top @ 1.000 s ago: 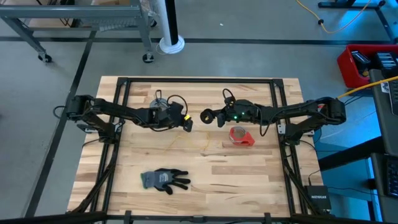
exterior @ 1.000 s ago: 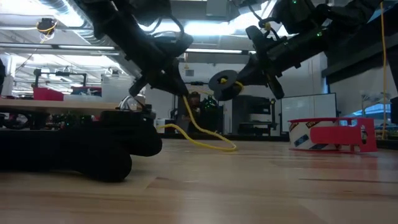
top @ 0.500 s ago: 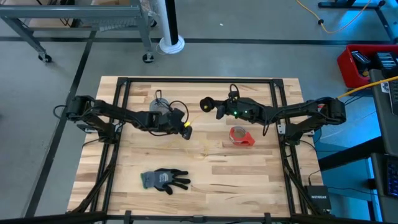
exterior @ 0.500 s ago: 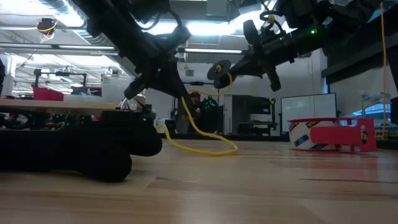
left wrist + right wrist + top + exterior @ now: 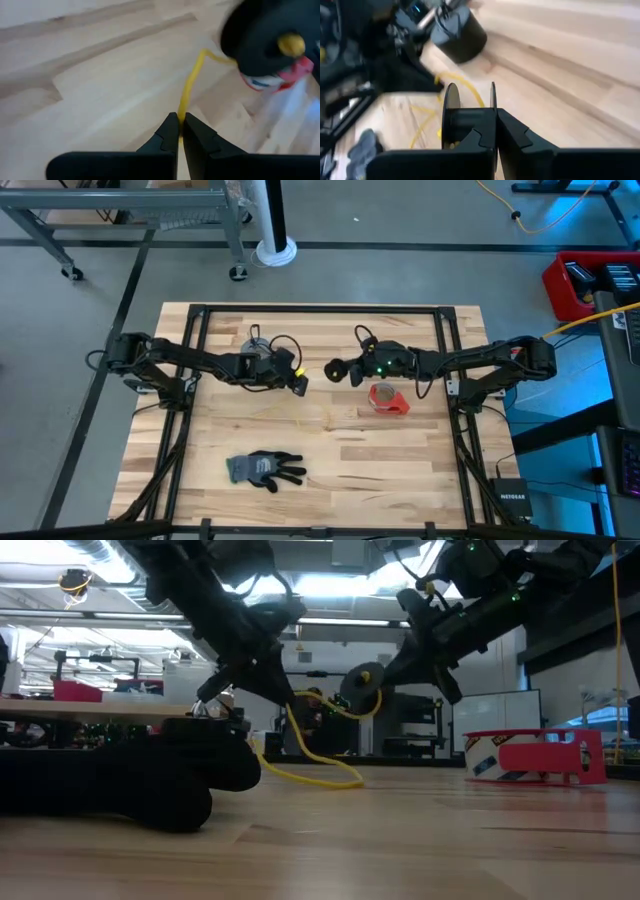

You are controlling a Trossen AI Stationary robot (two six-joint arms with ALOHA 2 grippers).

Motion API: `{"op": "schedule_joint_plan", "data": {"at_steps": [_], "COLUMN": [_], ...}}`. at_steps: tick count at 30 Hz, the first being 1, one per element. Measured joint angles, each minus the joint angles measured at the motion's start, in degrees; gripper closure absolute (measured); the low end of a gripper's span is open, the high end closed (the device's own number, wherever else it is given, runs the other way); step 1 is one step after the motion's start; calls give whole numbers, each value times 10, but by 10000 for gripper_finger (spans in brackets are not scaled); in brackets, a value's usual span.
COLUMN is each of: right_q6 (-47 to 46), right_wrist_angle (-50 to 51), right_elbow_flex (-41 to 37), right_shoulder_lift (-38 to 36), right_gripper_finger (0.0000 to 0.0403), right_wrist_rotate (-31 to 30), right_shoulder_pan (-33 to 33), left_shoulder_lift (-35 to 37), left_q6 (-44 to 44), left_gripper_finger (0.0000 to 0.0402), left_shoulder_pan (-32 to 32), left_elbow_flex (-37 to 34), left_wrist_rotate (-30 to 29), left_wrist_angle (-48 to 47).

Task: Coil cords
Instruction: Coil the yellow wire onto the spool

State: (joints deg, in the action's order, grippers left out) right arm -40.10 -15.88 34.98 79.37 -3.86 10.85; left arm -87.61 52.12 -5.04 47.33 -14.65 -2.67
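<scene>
Over on the left side of the table [image 5: 330,470], the left gripper [image 5: 298,383] is pinching the yellow cord [image 5: 189,92], its fingers [image 5: 170,135] closed tight on the strand well above the wood. The slack is lying looped on the boards between the two arms, running up toward the black spool [image 5: 360,687]. Further right, the right gripper [image 5: 492,132] is holding that spool above the table, its fingers clamped shut on the spool's rim. The red tape roll [image 5: 386,398] is sitting just beside it. The danger now: if the spool is turning faster than the left side is feeding, the cord could snap taut and slip from the fingers, or the loose loop could snag and wind unevenly.
</scene>
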Motion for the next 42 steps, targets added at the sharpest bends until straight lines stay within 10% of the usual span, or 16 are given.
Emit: {"op": "schedule_joint_plan", "data": {"at_steps": [15, 42], "right_q6": [-47, -80], "right_wrist_angle": [19, -64], "right_elbow_flex": [0, 56], "right_shoulder_lift": [0, 100], "right_gripper_finger": [396, 396], "right_wrist_rotate": [-61, -118], "right_shoulder_pan": [0, 0], "left_shoulder_lift": [0, -75], "left_q6": [14, -64], "left_gripper_finger": [396, 396], "left_shoulder_pan": [-21, 11], "left_elbow_flex": [0, 116], "left_wrist_rotate": [57, 56], "left_wrist_angle": [157, 137]}}
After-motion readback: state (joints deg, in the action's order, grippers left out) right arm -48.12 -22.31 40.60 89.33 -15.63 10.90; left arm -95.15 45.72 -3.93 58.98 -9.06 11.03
